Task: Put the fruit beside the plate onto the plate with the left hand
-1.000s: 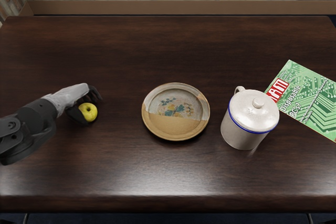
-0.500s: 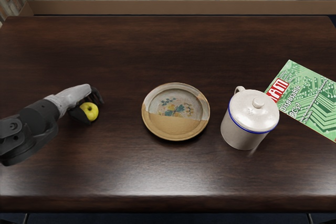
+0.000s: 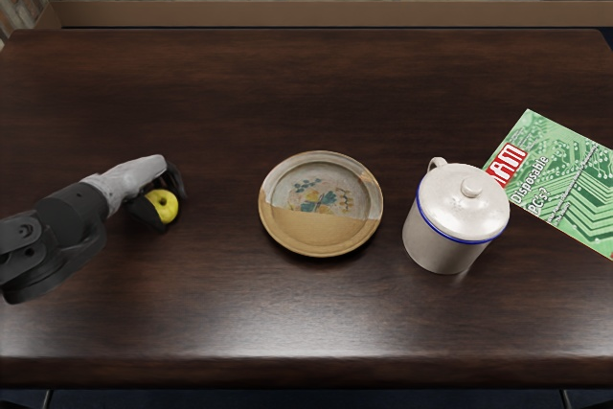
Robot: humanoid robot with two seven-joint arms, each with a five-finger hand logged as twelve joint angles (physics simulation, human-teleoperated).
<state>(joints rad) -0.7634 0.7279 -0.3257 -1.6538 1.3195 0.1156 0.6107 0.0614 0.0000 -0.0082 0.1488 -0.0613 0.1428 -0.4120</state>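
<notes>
Yellow fruit (image 3: 162,204) enclosed by curled fingers of left robot hand (image 3: 147,189), low on tabletop (image 3: 306,83); plate (image 3: 287,224) well apart beyond fingertips. Risk: shallow wrap, round fruit slipping out during lift.

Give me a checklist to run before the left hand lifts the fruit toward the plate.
1. Left hand at the small round yellow fruit, fingers curled around it: ok.
2. Grip firm enough to lift: cannot tell.
3. Round brown ceramic plate with a painted centre has nothing on it: ok.
4. Nothing stands on the dark wooden table between fruit and plate: ok.
5. White lidded pot with a blue rim and green magazine lie to the right of the plate, off the route: ok.
6. Right arm out of the way: not in view, cannot tell.
</notes>
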